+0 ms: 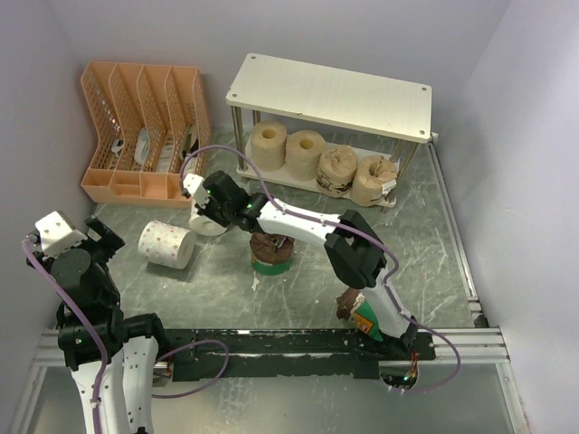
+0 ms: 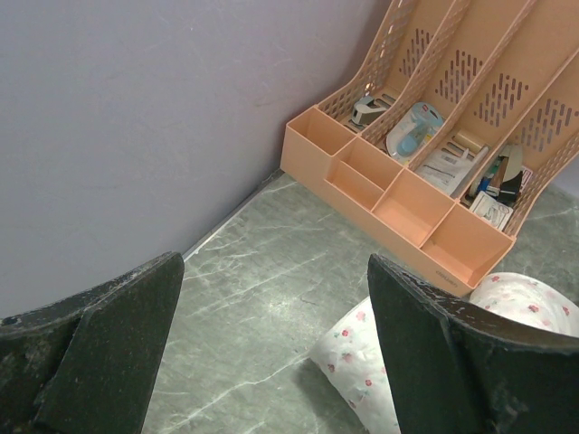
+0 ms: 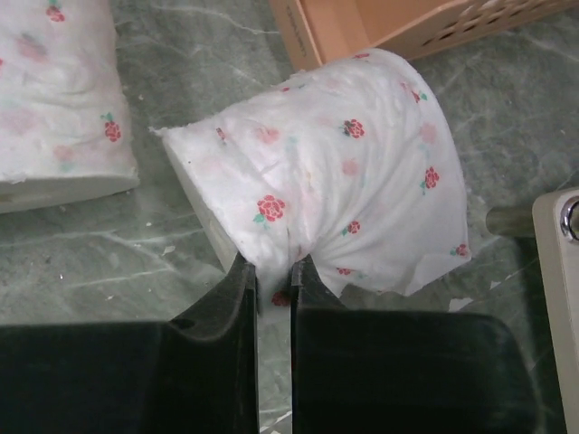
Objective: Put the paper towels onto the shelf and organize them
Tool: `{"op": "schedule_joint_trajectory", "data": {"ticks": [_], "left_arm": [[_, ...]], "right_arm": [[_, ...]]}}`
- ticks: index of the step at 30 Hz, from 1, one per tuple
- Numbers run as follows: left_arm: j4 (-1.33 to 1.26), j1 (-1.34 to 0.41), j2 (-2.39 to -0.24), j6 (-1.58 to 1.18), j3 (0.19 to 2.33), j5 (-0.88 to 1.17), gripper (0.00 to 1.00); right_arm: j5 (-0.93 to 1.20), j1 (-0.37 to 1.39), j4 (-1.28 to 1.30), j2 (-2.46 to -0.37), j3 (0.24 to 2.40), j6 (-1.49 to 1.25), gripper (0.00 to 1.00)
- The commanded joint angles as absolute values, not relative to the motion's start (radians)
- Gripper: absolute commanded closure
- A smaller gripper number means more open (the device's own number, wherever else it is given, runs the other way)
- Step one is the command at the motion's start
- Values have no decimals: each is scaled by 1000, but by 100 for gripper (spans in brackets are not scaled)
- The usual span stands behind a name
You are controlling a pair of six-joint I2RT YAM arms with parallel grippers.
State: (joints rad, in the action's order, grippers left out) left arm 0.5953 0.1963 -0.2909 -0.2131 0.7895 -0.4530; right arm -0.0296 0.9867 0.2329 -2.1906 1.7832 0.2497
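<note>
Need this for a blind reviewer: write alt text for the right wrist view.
The right gripper pinches a fold of a white rose-printed paper towel roll on the green marbled table. A second such roll lies upper left, an orange file organizer's corner at top.

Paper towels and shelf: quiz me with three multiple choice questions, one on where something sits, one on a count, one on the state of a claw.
1. Where on the shelf are the beige rolls?
A. lower board
B. top board
C. split across both boards

2. How many white rolls are there?
A. one
B. two
C. four

3. The right claw is:
A. open wide
B. shut on nothing
C. shut on a white roll's wrap

Answers:
1 A, all four sit under the top board.
2 B, the right wrist view shows two flowered ones side by side.
3 C, it pinches a fold of the wrap.
</note>
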Motion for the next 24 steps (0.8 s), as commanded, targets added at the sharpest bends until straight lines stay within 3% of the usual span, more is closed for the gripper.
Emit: {"op": "schedule_joint_trajectory", "data": {"ticks": [1, 10, 18, 21, 24], "left_arm": [[560, 205, -290, -202, 784, -465, 6], [557, 206, -288, -202, 782, -462, 6], [558, 207, -288, -204, 783, -464, 6], [560, 207, -287, -204, 784, -465, 6], [561, 207, -286, -206, 786, -463, 6]], "right_arm": [[-99, 985, 221, -2144, 1752, 211, 100], [38, 975, 153, -1892, 1638, -55, 100], [-38, 973, 560, -1998, 2031, -460, 100], [115, 929, 441, -1899, 1923, -650, 100], [217, 876, 140, -1739, 1682, -871, 100]]}}
